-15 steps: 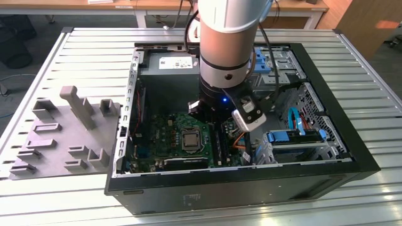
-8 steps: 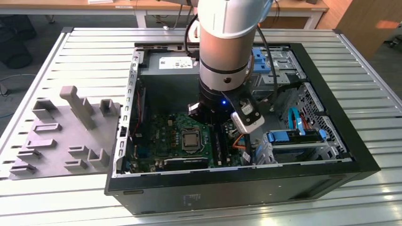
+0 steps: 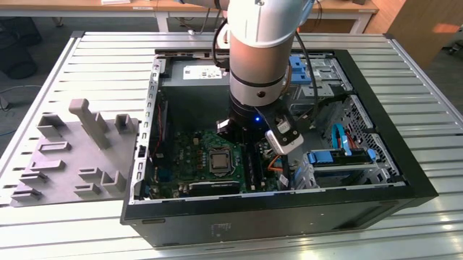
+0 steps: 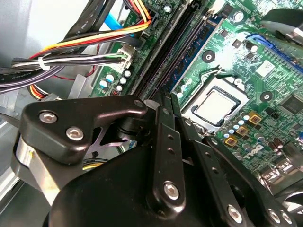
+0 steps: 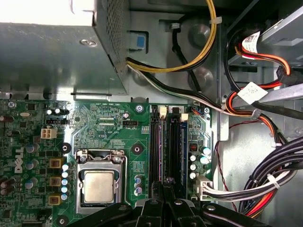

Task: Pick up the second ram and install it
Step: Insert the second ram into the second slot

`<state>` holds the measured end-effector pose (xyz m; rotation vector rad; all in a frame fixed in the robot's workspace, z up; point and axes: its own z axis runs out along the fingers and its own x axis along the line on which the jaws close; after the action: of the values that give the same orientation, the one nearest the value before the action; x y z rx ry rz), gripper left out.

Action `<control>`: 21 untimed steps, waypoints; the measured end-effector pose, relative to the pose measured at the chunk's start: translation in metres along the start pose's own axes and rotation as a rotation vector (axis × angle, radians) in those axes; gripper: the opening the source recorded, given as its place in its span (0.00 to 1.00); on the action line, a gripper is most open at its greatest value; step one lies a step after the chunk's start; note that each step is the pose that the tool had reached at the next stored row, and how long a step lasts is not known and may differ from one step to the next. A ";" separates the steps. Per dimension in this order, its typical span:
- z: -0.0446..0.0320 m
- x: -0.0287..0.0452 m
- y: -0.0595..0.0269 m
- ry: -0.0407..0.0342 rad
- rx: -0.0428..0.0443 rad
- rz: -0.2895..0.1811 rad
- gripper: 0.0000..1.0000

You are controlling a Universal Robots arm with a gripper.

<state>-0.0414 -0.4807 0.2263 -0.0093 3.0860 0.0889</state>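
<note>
The second ram [image 5: 161, 151], a slim blue stick, stands on edge in one of the black slots of the green motherboard [image 5: 109, 127], beside the processor socket [image 5: 98, 187]. It appears again in the second wrist view [image 4: 196, 45]. My gripper [image 5: 165, 185] is shut, its black fingertips pressed together and down at one end of that stick [image 4: 169, 97]. I cannot tell whether the tips pinch the stick or just rest on it. In the exterior view the arm reaches straight down into the open computer case, with the gripper [image 3: 250, 154] low over the motherboard [image 3: 195, 149].
Bundled cables [image 5: 265, 184] and orange, yellow and red wires [image 4: 94, 40] run close beside the slots. The metal power supply box [image 5: 57, 52] sits past the board. Blue drive brackets [image 3: 333, 157] fill the case's side at the exterior view's right. A grey parts tray [image 3: 72, 157] lies outside the case.
</note>
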 end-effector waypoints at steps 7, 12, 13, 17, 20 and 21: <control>0.0012 0.0000 0.0004 -0.0001 -0.0026 0.000 0.12; 0.0037 0.0002 0.0002 0.0000 -0.0025 0.000 0.12; 0.0038 0.0002 0.0002 0.0001 -0.0024 0.000 0.12; 0.0041 0.0002 0.0003 -0.0001 -0.0029 0.000 0.12; 0.0041 0.0002 0.0003 -0.0001 -0.0029 0.000 0.12; 0.0041 0.0002 0.0003 -0.0001 -0.0029 0.000 0.12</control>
<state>-0.0413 -0.4802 0.2222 -0.0092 3.0858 0.0934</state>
